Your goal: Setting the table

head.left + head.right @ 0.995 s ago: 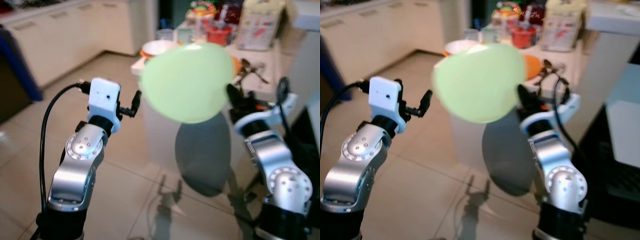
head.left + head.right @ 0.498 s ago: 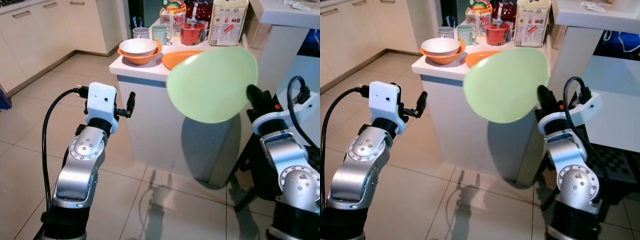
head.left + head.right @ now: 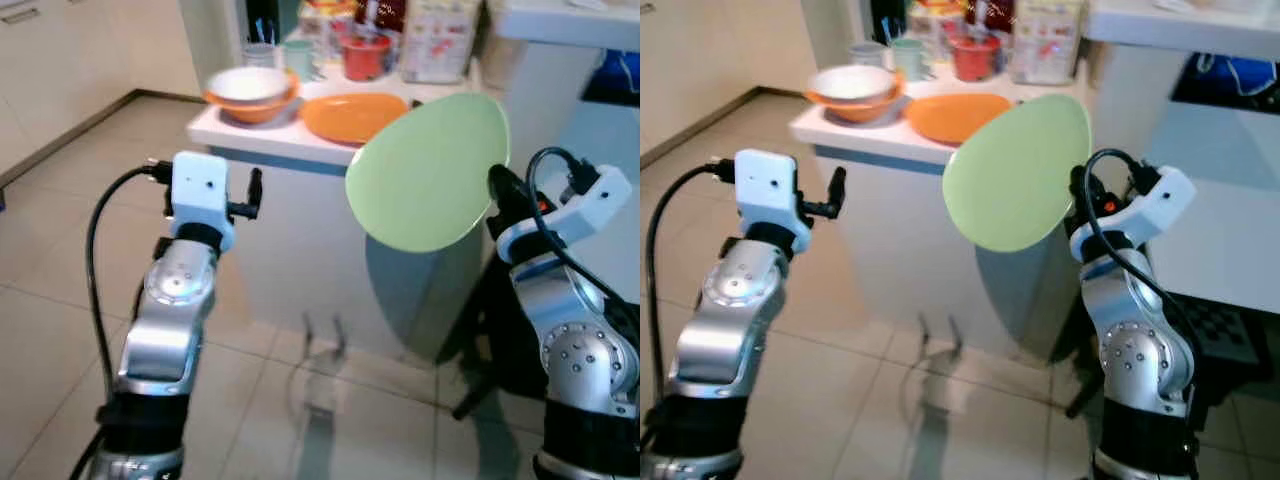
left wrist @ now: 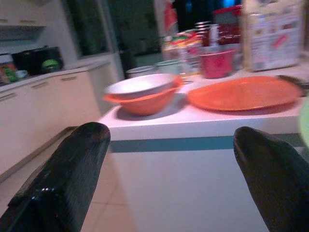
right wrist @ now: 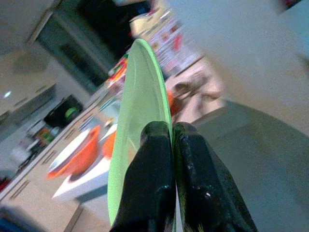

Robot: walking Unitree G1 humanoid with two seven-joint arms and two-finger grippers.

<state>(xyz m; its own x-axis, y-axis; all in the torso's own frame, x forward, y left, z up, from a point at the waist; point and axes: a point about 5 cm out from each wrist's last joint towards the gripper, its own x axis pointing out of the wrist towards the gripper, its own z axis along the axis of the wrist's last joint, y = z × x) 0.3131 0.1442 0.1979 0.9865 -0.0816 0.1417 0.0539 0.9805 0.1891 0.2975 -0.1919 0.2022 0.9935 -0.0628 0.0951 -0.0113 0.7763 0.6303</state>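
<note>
Kitchen, tiled floor, white worktop ahead.
Right hand pinches the rim of a smooth, round green plate, held on edge short of the worktop corner. Left hand spread, empty. Beyond: flat orange plate, stacked bowls; carton lettering blurred.

Head stereo pair: high, facing forward-down at counter. Left wrist: low, near, level with counter edge. Right wrist: along fingers. All share orange plate.
</note>
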